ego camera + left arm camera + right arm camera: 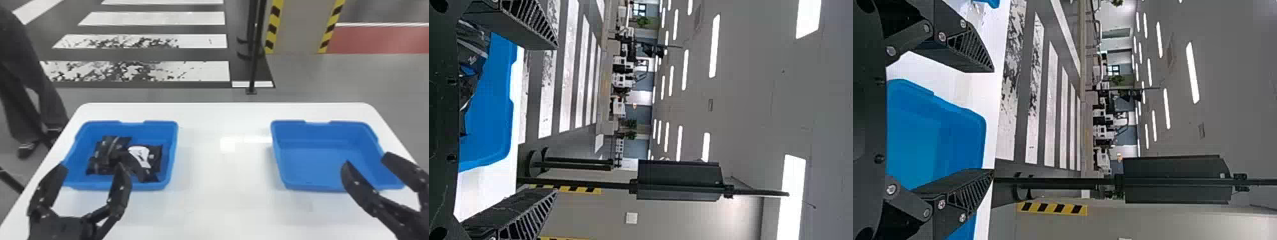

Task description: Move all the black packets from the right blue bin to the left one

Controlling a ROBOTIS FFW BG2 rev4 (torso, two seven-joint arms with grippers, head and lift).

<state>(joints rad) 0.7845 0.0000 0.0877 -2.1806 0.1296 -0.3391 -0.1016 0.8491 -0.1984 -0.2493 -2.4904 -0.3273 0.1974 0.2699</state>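
In the head view, my left gripper (91, 172) stands open over the near edge of the left blue bin (175, 143). Several black packets (111, 150) lie heaped in that bin, one bearing a white patch. My right gripper (364, 162), also open, is at the near right part of the right blue bin (319, 166), whose visible floor is bare. In the left wrist view, the left gripper (554, 120) has its fingers wide apart, with packets (471, 55) beside its base. The right wrist view has the right gripper (993, 120) with nothing between its fingers.
Both bins rest on a white table (223, 178), with a wide stretch of tabletop between them. A black pole (254, 63) stands on the floor behind the table.
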